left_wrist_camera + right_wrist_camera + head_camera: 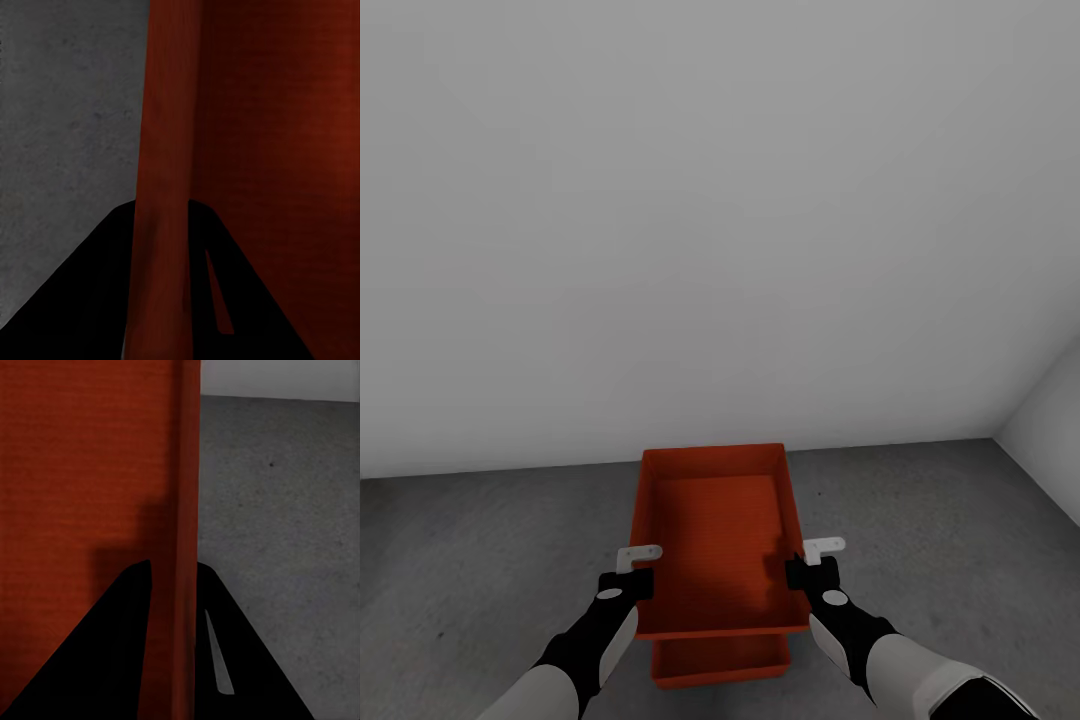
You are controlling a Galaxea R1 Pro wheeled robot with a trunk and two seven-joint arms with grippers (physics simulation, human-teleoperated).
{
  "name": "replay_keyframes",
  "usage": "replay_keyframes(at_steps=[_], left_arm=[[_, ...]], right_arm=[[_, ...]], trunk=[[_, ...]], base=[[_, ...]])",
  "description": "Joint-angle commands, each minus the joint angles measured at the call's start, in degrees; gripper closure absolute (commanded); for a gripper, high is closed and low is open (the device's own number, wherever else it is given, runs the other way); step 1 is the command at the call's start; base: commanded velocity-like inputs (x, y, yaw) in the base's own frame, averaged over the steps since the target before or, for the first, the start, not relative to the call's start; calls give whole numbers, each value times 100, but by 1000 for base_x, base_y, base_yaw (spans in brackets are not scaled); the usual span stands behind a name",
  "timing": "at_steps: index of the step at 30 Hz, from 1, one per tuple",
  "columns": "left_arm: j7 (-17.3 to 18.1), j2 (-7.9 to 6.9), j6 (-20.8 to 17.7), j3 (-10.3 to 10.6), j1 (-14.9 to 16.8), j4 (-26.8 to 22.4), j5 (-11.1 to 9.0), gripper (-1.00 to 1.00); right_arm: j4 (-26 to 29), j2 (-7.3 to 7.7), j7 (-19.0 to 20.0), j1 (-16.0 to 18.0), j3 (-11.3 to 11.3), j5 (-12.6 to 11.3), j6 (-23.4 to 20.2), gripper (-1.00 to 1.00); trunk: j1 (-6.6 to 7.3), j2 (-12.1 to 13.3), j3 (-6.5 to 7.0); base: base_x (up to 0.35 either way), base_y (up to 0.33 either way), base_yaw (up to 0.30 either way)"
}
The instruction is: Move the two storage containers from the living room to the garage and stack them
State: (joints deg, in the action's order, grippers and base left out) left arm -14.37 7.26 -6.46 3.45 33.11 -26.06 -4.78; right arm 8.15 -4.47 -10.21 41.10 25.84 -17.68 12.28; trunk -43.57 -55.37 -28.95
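One orange-red storage container (715, 530) is held between my two hands over the dark grey garage floor (480, 560). My left gripper (636, 572) is shut on its left wall (161, 150), which runs between the black fingers (90, 300). My right gripper (806, 566) is shut on the right wall (184, 495) in the same way. The second storage container (722, 662) lies below the held one, its near end sticking out toward me. Whether the two bins touch, I cannot tell.
A plain white wall (720, 220) stands close behind the bins and meets another white wall (1050, 420) in a corner at the right. Bare grey floor spreads to both sides of the bins.
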Motion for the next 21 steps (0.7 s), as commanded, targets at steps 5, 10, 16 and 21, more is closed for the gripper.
replay_keyframes(at_steps=[5,10,16,21], left_arm=[[-365,-85,66,-164,2,-31,82,100],[-365,-85,68,-162,2,-31,82,100],[-365,-85,66,-160,0,-31,76,100],[-365,-77,66,-160,0,-31,76,100]], right_arm=[[2,-2,2,3,-237,-245,-10,100],[1,-2,1,3,-237,-245,-20,100],[2,-2,1,3,-237,-245,-15,100],[2,-2,1,3,-237,-245,-18,100]], trunk=[[0,-4,-5],[0,-4,-5],[0,-4,-5],[0,-4,-12]], base=[[0,5,0],[0,1,0],[0,0,0],[0,0,0]])
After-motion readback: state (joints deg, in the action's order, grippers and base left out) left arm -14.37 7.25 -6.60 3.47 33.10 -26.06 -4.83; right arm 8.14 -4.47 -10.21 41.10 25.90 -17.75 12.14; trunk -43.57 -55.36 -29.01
